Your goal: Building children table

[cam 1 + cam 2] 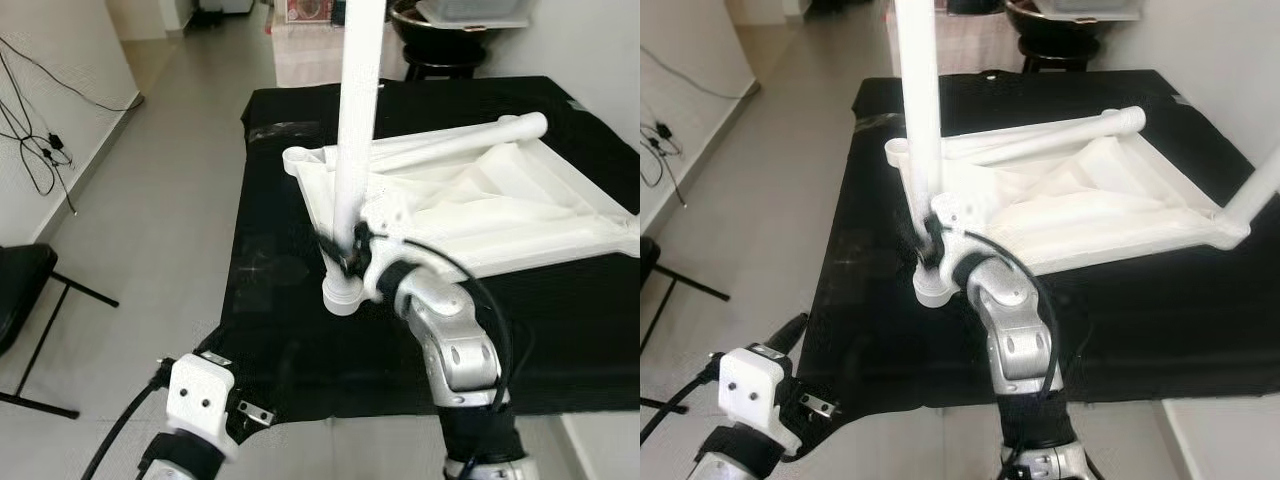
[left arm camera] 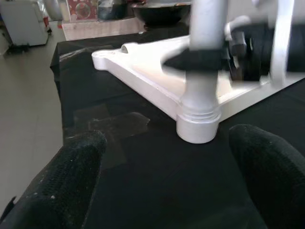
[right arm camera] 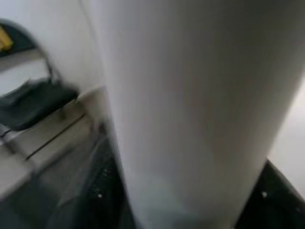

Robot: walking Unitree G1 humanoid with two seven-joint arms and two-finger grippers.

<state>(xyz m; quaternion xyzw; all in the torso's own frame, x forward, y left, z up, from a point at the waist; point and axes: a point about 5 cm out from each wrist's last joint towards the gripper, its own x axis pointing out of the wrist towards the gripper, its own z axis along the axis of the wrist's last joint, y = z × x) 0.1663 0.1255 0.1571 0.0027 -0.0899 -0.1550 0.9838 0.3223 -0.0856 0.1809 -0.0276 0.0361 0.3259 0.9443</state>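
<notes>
Down low at the near edge, the left gripper [image 2: 167, 186] sits with fingers [image 2: 66, 176] spread wide apart, holding nothing, aimed at the black cloth [image 1: 290, 340]. Right arm [image 1: 455, 345] reaches up and forward, elbow bent, and the right gripper [image 1: 350, 255] is pinching the white table leg [image 1: 355, 140] near its base. That leg stands upright at the near corner socket of the upside-down white tabletop [image 1: 480, 210], which lies on the cloth.
</notes>
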